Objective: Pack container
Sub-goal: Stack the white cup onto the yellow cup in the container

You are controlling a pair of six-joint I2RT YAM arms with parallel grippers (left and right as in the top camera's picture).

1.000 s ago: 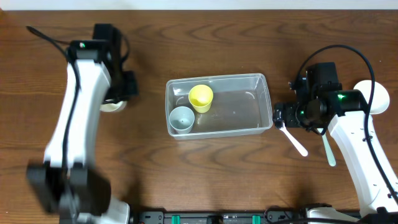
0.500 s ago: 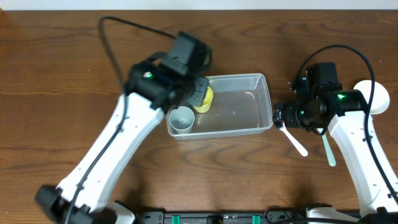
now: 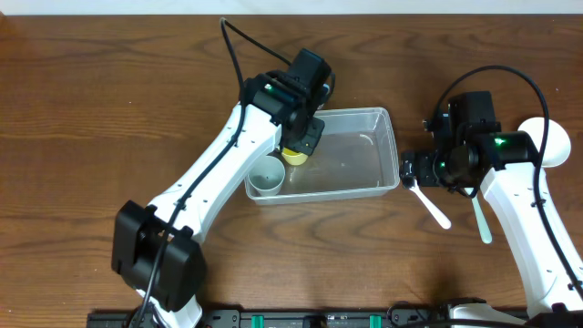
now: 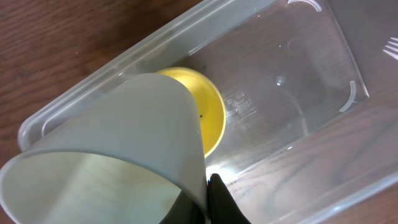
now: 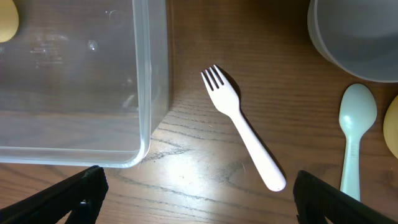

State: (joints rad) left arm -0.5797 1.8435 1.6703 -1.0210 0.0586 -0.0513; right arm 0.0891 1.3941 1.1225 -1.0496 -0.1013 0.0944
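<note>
The clear plastic container lies mid-table. A pale cup stands in its left end, and a yellow cup beside it is partly hidden by my left arm. My left gripper is over the container's left end, shut on the wall of a white cup. In the left wrist view the white cup hangs tilted above the yellow cup and the container floor. My right gripper is open and empty just right of the container, above a white fork.
A pale green spoon lies right of the fork, and a white bowl stands at the far right. The right wrist view shows the fork, spoon, bowl, container corner and a yellow object at the edge.
My left arm swung from the far left of the table to over the container's left end, carrying the white cup. The right arm has not moved.
</note>
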